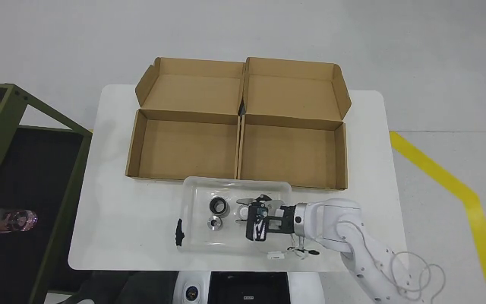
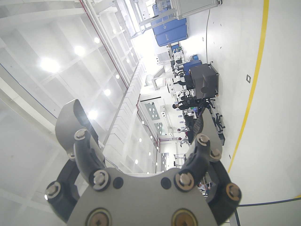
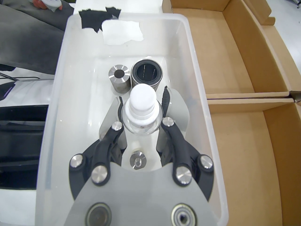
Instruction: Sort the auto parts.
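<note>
A clear plastic bin (image 1: 199, 199) sits at the table's front edge. Inside it, my right gripper (image 3: 142, 103) is shut on a small clear bottle-shaped part with a white cap (image 3: 143, 94), one finger against each side. Just beyond the cap stand a steel cylinder (image 3: 119, 77) and a black-lined bearing sleeve (image 3: 147, 74), side by side. A small steel nut (image 3: 138, 161) lies on the bin floor under the gripper. From above, the right gripper (image 1: 255, 221) is in the bin's middle. My left gripper (image 2: 138, 111) points up at the ceiling, open and holding nothing.
Two open cardboard boxes stand side by side behind the bin, the left box (image 1: 186, 148) and the right box (image 1: 292, 152), both bare inside with lids folded back. Black tape (image 3: 97, 19) and a white label (image 3: 122, 32) are stuck on the bin's end wall.
</note>
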Controlling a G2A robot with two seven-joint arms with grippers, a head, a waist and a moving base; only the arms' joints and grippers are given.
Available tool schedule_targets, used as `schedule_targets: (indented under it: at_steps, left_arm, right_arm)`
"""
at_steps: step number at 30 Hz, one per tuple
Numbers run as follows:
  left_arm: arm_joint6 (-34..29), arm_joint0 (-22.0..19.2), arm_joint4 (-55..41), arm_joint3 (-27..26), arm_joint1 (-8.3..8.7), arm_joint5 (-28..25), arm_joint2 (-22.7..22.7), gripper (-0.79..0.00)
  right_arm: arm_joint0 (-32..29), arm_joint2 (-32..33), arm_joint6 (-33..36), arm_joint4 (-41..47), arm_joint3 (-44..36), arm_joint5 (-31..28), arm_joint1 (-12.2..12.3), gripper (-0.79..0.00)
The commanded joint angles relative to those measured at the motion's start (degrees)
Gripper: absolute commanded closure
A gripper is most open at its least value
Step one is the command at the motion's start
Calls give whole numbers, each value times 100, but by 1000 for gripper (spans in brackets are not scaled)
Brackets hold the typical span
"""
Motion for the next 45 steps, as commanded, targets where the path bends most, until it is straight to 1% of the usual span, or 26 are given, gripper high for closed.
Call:
schedule_targets:
  at_steps: [1, 12, 22, 29, 34, 39, 45]
  left_arm:
    - [0, 0, 0, 0, 0, 0, 0, -785]
    - [0, 0, 0, 0, 0, 0, 0, -785]
    - [0, 0, 0, 0, 0, 0, 0, -785]
    - [0, 0, 0, 0, 0, 0, 0, -785]
    - [0, 0, 0, 0, 0, 0, 0, -785]
    - [0, 0, 0, 0, 0, 0, 0, -785]
    - [0, 0, 0, 0, 0, 0, 0, -785]
  right_arm:
    - [9, 34, -110, 79, -89, -29, 10, 0]
    - [165, 378, -610, 572, -500, -89, 64, 0]
    - [447, 749, -911, 938, -372, -72, 104, 0]
    - [713, 924, -1114, 1286, 14, 97, 106, 0]
    - [974, 961, -1225, 1576, 493, 286, 87, 0]
    - [1288, 821, -1196, 1720, 989, 524, 43, 0]
    - [1702, 566, -1053, 1681, 1485, 843, -26, 0]
